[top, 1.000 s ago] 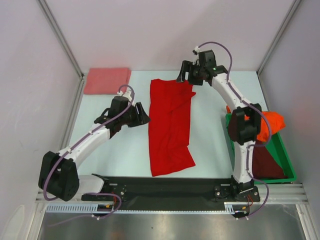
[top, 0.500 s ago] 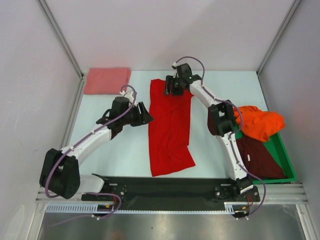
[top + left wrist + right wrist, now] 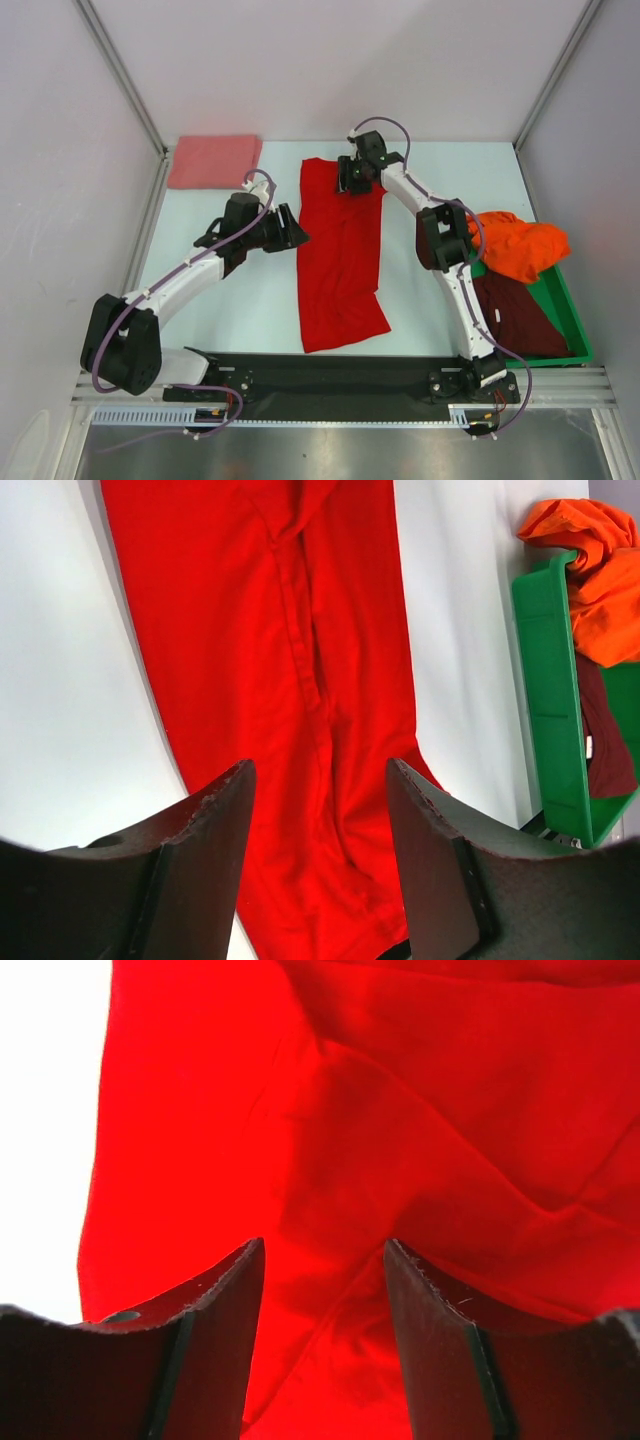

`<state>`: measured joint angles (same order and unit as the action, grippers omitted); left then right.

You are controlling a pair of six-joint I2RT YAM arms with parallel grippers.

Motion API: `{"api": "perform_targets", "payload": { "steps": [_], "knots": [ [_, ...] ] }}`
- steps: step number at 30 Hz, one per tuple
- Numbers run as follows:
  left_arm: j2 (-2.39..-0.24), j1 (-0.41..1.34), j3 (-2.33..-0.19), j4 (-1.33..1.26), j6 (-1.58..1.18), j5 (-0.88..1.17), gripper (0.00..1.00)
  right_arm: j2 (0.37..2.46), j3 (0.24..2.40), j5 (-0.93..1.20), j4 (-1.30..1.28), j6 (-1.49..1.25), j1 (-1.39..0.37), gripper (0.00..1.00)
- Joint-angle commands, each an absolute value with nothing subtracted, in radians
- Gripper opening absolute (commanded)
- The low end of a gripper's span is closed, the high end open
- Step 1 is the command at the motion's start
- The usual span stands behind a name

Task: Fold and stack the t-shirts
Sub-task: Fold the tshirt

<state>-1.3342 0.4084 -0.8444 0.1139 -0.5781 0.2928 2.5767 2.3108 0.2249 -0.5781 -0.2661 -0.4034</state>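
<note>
- Maroon t-shirt [image 3: 515, 315] lies crumpled inside the green bin [image 3: 556, 296] at the near right of the table [image 3: 250, 300]
- Orange t-shirt [image 3: 520, 248] is bunched over the bin's far end, partly spilling past its rim; the left wrist view shows it too [image 3: 590, 570], hanging over the green wall
- Red t-shirt [image 3: 340, 260] lies in the middle of the table as a long strip running near to far, with creases along its length and its near end flaring a little wider
- Left gripper [image 3: 296, 234] sits at the strip's left edge, about halfway along; its wrist camera shows the jaws spread wide with nothing between them [image 3: 318, 775], and the red cloth [image 3: 290, 680] beneath
- Right gripper [image 3: 346, 180] is over the far end of the red shirt; its jaws are also parted and hold nothing [image 3: 323, 1250], and rumpled red cloth [image 3: 400, 1110] fills the view below; whether the fingertips touch the cloth cannot be told
- Salmon-pink t-shirt [image 3: 213, 160] lies folded into a flat rectangle in the far left corner, well apart from both grippers
</note>
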Motion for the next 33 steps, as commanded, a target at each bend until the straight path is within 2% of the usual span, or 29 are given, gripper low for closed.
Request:
{"api": "perform_targets", "payload": {
  "steps": [1, 13, 14, 17, 22, 26, 33],
  "knots": [
    [-1.319, 0.417, -0.85, 0.08, -0.578, 0.31, 0.61, 2.485, 2.28, 0.153, -0.639, -0.227, -0.408, 0.57],
    [-1.284, 0.417, -0.841, 0.097, -0.572, 0.313, 0.61, 2.359, 2.154, 0.175, -0.764, -0.244, -0.414, 0.53],
    [-1.285, 0.417, -0.841, 0.098, -0.572, 0.314, 0.61, 2.353, 2.145, 0.186, -0.767, -0.239, -0.414, 0.5],
    [-1.289, 0.417, -0.842, 0.095, -0.572, 0.318, 0.61, 2.31, 2.086, 0.143, -0.713, -0.218, -0.429, 0.5],
    [-1.281, 0.417, -0.839, 0.095, -0.572, 0.319, 0.61, 2.364, 2.239, 0.014, -0.765, -0.196, -0.468, 0.48],
    [-1.266, 0.417, -0.833, 0.094, -0.574, 0.321, 0.61, 2.419, 2.319, -0.173, -0.764, -0.167, -0.512, 0.46],
    [-1.256, 0.416, -0.818, 0.094, -0.575, 0.345, 0.61, 2.543, 2.421, -0.273, -0.732, -0.147, -0.522, 0.39]
  ]
}}
